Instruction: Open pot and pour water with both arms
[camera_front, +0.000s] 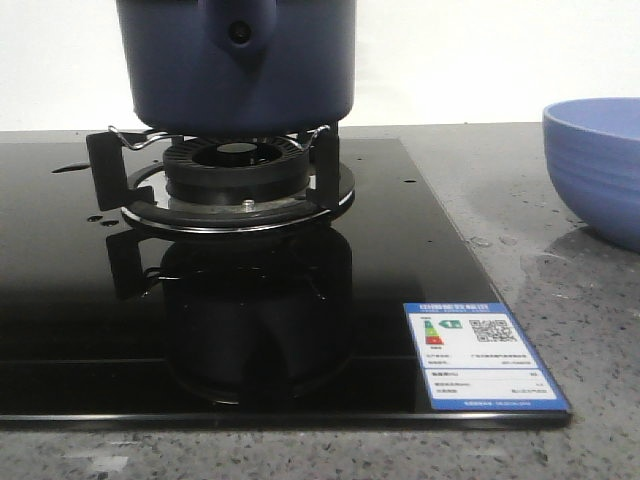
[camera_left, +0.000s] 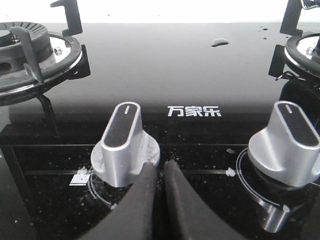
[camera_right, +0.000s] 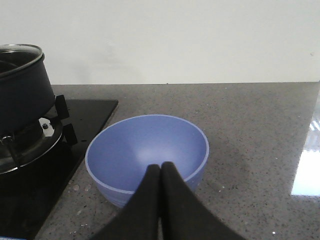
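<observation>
The dark navy pot (camera_front: 235, 60) stands on the burner's pan support (camera_front: 235, 175), its handle mount with the round hole facing me. It also shows in the right wrist view (camera_right: 22, 95), with a metal-rimmed lid on top. Small glossy water drops (camera_left: 220, 42) lie on the black glass hob (camera_front: 400, 250). My left gripper (camera_left: 160, 166) is shut and empty, just above the hob beside a silver knob (camera_left: 122, 142). My right gripper (camera_right: 161, 167) is shut and empty, above the near rim of the light blue bowl (camera_right: 147, 150). Neither gripper shows in the front view.
The blue bowl (camera_front: 600, 165) sits on the grey stone counter right of the hob. A second silver knob (camera_left: 290, 140) and a second burner (camera_left: 30, 55) are on the hob. An energy label (camera_front: 485, 355) is stuck at the hob's front right corner.
</observation>
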